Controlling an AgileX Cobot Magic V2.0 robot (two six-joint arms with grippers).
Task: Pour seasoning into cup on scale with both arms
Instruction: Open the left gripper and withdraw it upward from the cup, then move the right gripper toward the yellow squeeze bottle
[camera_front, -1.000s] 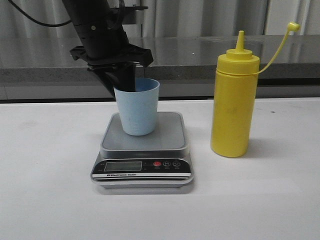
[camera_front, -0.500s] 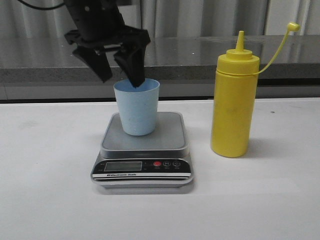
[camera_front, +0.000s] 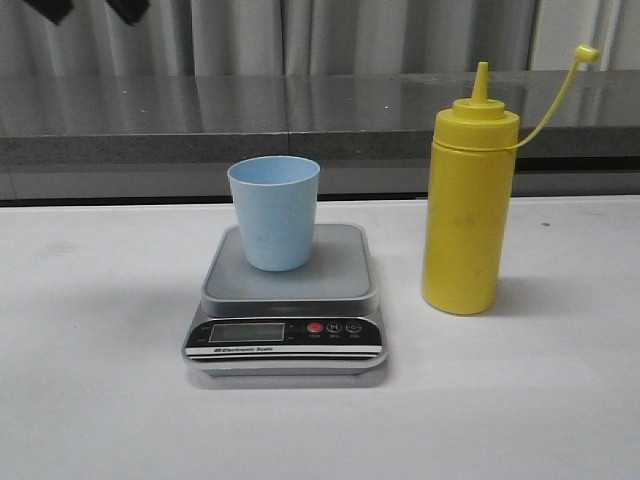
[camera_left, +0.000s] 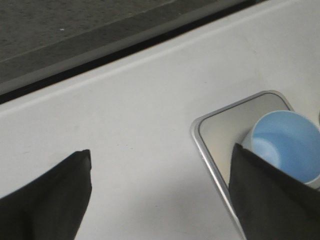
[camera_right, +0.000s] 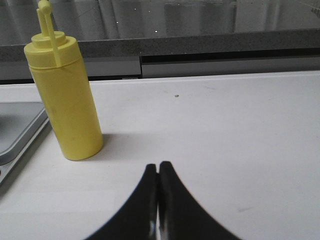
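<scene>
The pale blue cup (camera_front: 274, 211) stands upright on the grey platform of the scale (camera_front: 285, 300), free of any gripper. The yellow seasoning bottle (camera_front: 467, 205) stands upright on the table right of the scale, its cap hanging open on the tether. My left gripper (camera_left: 162, 155) is open and empty, high above the table left of the scale (camera_left: 225, 127); one finger partly covers the cup (camera_left: 287, 145). Only its fingertips (camera_front: 50, 8) show at the front view's top left. My right gripper (camera_right: 158, 166) is shut and empty, low over the table right of the bottle (camera_right: 65, 95).
A dark grey ledge (camera_front: 320, 110) runs along the back of the white table (camera_front: 100, 400). The scale's display and red button (camera_front: 314, 327) face the front. A corner of the scale (camera_right: 17, 132) shows in the right wrist view.
My left gripper let go of the cup, opened, and rose up and to the left, almost out of the front view. The cup stays on the scale. The bottle has not moved.
</scene>
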